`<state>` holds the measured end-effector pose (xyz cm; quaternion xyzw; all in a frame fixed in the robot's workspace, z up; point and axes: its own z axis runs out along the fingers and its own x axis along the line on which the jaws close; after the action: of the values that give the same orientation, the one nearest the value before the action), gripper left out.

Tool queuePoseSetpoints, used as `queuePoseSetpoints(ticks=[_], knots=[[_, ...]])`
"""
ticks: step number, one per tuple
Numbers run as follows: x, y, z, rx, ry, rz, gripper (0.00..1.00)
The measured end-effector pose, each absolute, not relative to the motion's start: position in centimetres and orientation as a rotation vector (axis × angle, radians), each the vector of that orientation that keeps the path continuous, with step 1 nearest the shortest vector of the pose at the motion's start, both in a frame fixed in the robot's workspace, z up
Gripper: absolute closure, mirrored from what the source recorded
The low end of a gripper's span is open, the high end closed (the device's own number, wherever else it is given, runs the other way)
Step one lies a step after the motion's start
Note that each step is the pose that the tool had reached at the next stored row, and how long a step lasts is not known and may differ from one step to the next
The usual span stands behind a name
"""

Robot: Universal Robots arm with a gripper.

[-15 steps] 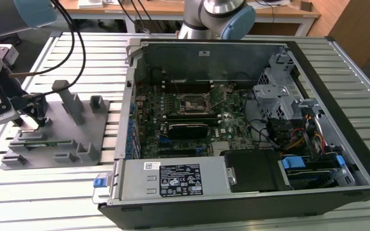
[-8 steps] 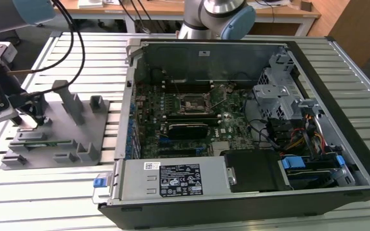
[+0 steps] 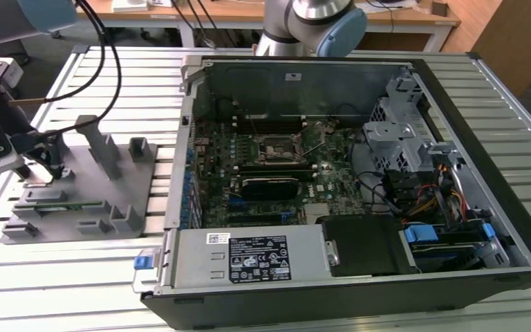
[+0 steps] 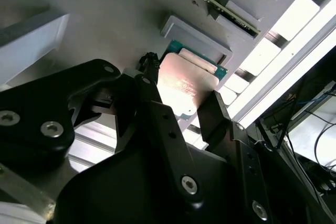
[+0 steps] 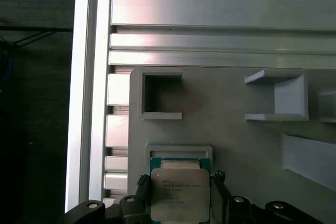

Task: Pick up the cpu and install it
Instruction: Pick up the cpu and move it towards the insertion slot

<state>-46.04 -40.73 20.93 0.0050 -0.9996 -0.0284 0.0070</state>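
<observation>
The hand is hanging low over the grey fixture tray at the exterior view's left, and in both wrist views its two black fingers are bracketing the cpu and pressing against two opposite edges, so I am judging it to be clasping the chip rather than standing released. The cpu is lying flat, metal top up, still seated in its shallow pocket near the tray's outer edge, with its far edge butting a low raised lip. Being slightly oblong, it is offering a longer axis along the fingers' faces, and its two other edges are staying free. The way straight up from the pocket is looking open, while the tray's upright posts are standing just beside the hand on the side towards the computer. The open computer case is sitting on the bench to the exterior view's right, and its socket is lying well apart from the hand, beyond the case's near wall and ringed by boards and cables.
</observation>
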Motion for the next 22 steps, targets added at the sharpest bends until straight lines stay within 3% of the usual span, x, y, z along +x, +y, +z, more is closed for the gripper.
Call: queuePoseSetpoints(ticks=[22], knots=[[-46.1,-40.7,22.9,0.017,-3.126,-0.093,0.46]])
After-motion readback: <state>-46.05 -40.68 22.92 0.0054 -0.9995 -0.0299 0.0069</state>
